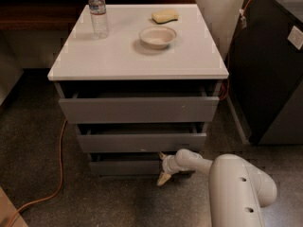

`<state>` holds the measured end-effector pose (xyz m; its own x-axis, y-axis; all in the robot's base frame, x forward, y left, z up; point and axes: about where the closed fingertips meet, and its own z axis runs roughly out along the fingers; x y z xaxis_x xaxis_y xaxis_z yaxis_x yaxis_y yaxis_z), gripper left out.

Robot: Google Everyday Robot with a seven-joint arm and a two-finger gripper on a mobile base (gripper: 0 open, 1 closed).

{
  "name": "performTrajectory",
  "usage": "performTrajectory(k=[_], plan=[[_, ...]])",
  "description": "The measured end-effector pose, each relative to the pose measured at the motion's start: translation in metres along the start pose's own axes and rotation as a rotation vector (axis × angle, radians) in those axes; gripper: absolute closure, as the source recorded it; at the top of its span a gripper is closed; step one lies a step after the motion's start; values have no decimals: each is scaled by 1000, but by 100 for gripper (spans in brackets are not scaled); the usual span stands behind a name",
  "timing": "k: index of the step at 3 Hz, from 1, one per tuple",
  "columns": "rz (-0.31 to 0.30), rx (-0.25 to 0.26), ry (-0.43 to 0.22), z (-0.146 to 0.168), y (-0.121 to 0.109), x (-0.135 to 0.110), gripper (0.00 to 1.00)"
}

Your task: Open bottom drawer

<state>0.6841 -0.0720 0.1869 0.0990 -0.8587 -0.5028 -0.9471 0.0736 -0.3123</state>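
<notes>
The bottom drawer point(124, 167) is the slim grey front at the foot of the white-topped cabinet point(137, 56). It stands out only a little, less than the two drawers above it. My gripper point(162, 167) is at the right part of that drawer's front, low near the floor. One pale fingertip point(163, 178) points down below the drawer's lower edge and the other sits at its top edge. My white arm point(236, 188) reaches in from the lower right.
The top drawer point(137, 109) and middle drawer point(142, 142) are both pulled partly out. A water bottle point(98, 11), a bowl point(157, 36) and a sponge point(165, 16) sit on top. An orange cable point(57, 174) runs over the floor at left. A dark cabinet point(274, 65) stands at right.
</notes>
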Motion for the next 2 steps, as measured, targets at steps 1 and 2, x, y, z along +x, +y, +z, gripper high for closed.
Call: performTrajectory(k=[1, 2], plan=[[29, -19, 6, 11, -3, 5, 13], [54, -27, 5, 11, -4, 5, 44]])
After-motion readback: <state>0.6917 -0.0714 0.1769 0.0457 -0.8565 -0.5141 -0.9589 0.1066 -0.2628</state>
